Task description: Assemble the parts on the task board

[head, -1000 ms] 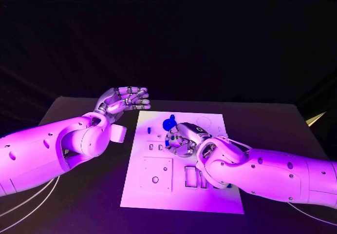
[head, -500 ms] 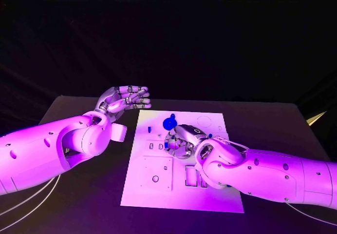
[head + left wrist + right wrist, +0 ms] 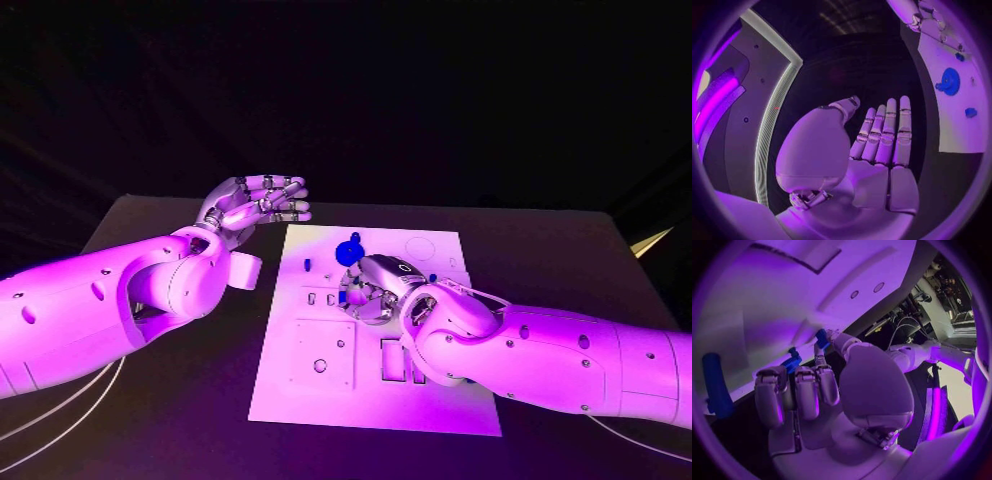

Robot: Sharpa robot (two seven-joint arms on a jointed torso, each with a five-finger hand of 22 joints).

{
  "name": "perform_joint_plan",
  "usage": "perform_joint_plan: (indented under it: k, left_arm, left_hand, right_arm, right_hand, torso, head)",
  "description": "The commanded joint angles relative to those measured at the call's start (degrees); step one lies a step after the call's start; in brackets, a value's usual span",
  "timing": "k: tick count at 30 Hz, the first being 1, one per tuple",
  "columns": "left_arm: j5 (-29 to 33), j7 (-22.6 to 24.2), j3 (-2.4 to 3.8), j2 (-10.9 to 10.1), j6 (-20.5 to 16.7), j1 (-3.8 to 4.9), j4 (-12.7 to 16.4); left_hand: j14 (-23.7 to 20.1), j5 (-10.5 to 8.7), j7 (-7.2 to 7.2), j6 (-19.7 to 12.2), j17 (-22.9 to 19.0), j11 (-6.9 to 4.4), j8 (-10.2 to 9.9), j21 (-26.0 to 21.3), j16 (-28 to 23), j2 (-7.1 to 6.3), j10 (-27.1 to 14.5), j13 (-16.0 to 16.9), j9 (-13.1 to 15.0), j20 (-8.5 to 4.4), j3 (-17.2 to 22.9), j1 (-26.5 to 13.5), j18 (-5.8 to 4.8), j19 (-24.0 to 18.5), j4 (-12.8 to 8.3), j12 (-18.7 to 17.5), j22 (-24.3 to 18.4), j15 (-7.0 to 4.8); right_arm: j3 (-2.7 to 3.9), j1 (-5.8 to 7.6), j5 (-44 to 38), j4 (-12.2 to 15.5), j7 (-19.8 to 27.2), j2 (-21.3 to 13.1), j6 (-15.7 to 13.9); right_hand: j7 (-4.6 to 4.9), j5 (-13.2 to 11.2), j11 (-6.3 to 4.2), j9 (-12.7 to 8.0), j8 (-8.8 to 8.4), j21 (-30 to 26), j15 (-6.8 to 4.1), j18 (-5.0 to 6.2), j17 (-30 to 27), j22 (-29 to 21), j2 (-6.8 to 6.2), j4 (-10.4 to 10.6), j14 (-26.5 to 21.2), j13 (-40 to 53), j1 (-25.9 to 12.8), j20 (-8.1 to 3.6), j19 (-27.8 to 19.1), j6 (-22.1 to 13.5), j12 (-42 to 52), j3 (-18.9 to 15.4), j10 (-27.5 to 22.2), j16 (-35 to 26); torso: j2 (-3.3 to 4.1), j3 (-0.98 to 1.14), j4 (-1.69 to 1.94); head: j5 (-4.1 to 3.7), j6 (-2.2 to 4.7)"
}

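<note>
— Two hands: left hand (image 3: 257,205) off beside the task board (image 3: 378,390), fingers apart, holding nothing.
— Right hand (image 3: 372,290) on the board, pinching a blue part (image 3: 822,338). No writing legible.

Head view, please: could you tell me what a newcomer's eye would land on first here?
Probably the white rectangular task board in the middle of the black table, with the right hand lying over its middle. Just beyond that hand a round blue part stands out on the board. The left hand hangs above the table beside the board's far left corner, holding nothing.
</note>
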Motion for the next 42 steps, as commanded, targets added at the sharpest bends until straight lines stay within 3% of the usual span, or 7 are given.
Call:
perform_joint_plan:
  k: [1,34,42]
  left_arm:
    - [0.11,0.23,0.04,0.05,1.15,0.02,0.08]
    - [0.11,0.04,0.04,0.01,1.28,0.02,-0.03]
    - [0.11,-0.01,0.04,-0.02,1.27,0.02,-0.08]
  left_hand:
    - [-0.23,-0.21,2.55,-0.49,0.06,0.16,-0.24,0.09,-0.19,-0.02,-0.23,0.04,-0.07,0.17,-0.01,0.71,0.73,0.2,-0.41,-0.24,-0.08,0.07]
    - [-0.28,-0.23,2.55,-0.5,0.22,0.16,-0.28,0.07,-0.28,-0.02,-0.25,0.04,-0.07,0.2,-0.1,0.59,0.73,0.17,-0.34,-0.24,-0.1,0.09]
    - [-0.28,-0.23,2.55,-0.5,0.22,0.16,-0.28,0.07,-0.28,-0.02,-0.25,0.04,-0.07,0.2,-0.1,0.59,0.73,0.17,-0.34,-0.24,-0.1,0.09]
  right_arm:
    - [-0.04,-0.09,-1.12,-0.06,-0.27,0.15,0.66]
    - [-0.04,-0.09,-1.09,-0.24,-0.19,0.51,2.0]
    - [-0.04,-0.09,-0.9,-0.15,0.14,0.39,1.63]
  right_hand:
    - [0.2,-0.46,-0.13,-0.15,-0.42,-0.09,-0.09,-0.28,15.06,14.75,-0.06,0.24,5.96,8.52,-0.73,-0.33,5.8,-0.56,-0.43,-0.29,0.27,0.36]
    - [1.81,-1.96,1.27,-1.01,-2.63,-0.78,1.07,-0.07,15.06,14.12,-2.24,0.37,5.96,6.68,-2.01,0.67,5.44,-4.64,-2.82,-0.71,-1.67,0.36]
    - [2.27,-5.44,1.77,-1.49,-3.89,-0.97,1.57,-0.01,15.06,13.96,-3.33,0.87,5.96,5.78,-2.56,1.22,5.35,-6.15,-3.93,-2.03,-2.53,0.36]
  torso:
    - [0.0,-0.01,-0.08]
    - [-0.02,0.0,-0.03]
    - [-0.01,0.01,-0.04]
  head:
    - [0.01,-0.01]
    - [-0.11,-0.15]
    - [-0.13,-0.27]
